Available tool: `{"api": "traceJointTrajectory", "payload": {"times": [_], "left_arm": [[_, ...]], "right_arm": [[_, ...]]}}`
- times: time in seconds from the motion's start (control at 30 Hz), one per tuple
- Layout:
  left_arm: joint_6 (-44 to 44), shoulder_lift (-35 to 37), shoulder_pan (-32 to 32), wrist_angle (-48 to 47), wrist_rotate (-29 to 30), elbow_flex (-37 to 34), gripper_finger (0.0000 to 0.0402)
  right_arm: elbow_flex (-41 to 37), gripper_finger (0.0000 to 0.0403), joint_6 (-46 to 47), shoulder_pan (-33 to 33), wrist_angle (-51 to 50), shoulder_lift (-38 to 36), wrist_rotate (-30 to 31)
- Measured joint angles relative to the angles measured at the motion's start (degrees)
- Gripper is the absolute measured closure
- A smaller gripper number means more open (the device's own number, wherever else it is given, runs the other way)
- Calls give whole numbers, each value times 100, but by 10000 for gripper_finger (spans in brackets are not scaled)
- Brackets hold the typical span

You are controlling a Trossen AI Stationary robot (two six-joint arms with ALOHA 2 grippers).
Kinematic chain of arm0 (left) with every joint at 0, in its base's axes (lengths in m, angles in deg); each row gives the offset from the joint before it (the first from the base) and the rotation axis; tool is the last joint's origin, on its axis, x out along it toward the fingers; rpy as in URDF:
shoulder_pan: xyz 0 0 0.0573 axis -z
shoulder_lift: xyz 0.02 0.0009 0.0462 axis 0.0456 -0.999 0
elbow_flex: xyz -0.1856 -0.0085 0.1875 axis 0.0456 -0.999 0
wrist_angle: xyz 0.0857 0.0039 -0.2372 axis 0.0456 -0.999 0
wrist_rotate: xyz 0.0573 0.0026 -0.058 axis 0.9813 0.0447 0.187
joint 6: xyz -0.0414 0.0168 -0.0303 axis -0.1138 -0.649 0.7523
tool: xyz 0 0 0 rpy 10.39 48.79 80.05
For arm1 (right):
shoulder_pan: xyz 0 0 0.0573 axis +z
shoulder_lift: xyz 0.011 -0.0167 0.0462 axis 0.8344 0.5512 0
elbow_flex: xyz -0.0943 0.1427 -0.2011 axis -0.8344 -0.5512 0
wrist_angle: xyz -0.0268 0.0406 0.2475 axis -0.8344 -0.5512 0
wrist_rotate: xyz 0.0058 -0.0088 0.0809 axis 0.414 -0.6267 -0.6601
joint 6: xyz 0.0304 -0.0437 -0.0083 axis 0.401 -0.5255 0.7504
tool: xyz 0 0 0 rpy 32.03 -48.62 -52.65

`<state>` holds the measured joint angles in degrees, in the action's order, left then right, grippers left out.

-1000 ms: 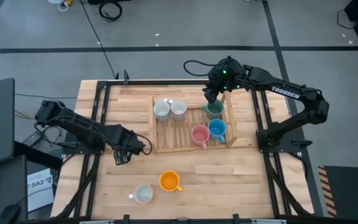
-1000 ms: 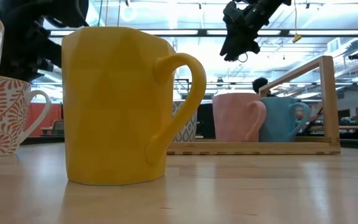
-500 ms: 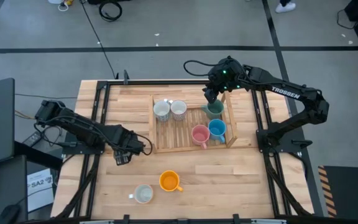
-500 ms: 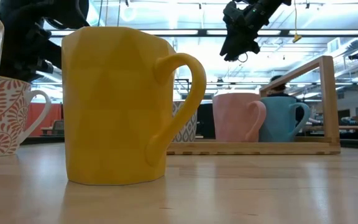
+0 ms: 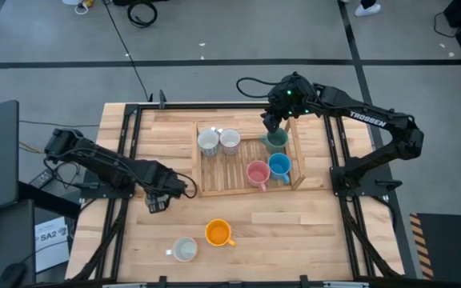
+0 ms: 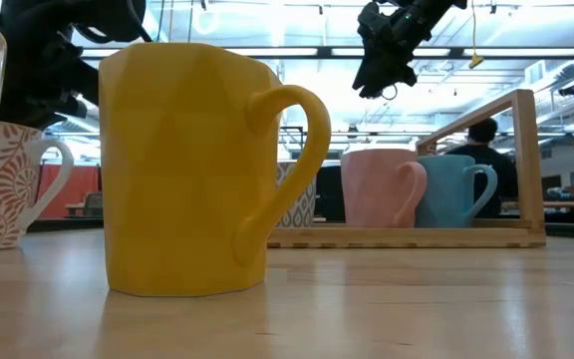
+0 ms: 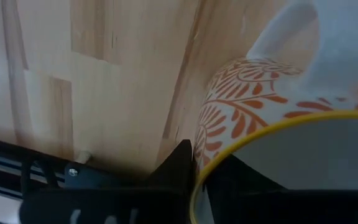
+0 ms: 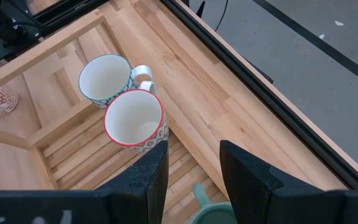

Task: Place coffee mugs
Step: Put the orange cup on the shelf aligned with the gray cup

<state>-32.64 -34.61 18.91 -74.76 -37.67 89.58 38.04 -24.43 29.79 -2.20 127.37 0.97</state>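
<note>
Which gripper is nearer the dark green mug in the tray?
Right. The right gripper hangs just above the dark green mug at the tray's far right corner; the left gripper is off the tray's left side, holding a patterned mug.

patterned mug (image 7: 278, 130) cropped; green mug (image 8: 213, 208) mostly hidden

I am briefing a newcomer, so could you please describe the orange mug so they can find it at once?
Start at the slatted wooden tray mid-table, then look to the bare tabletop on its near side. Two mugs stand there outside the tray: the orange mug and a whitish mug. It is the only solid orange one, nearer the tray.
</note>
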Motion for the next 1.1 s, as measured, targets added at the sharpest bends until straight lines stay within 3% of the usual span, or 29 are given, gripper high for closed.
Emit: {"api": "traceJointTrajectory", "payload": {"times": [0.53, 0.83, 1.1], "left_arm": [[-511, -30, 9, -666, -14, 1400, 366], [-929, -26, 11, -661, -854, 2469, 366], [-962, -24, -4, -467, -951, 3247, 366]], "right_arm": [[0, 253, 0, 1, 2, 0, 0], [0, 253, 0, 2, 2, 0, 0], [0, 253, 0, 2, 2, 0, 0]]}}
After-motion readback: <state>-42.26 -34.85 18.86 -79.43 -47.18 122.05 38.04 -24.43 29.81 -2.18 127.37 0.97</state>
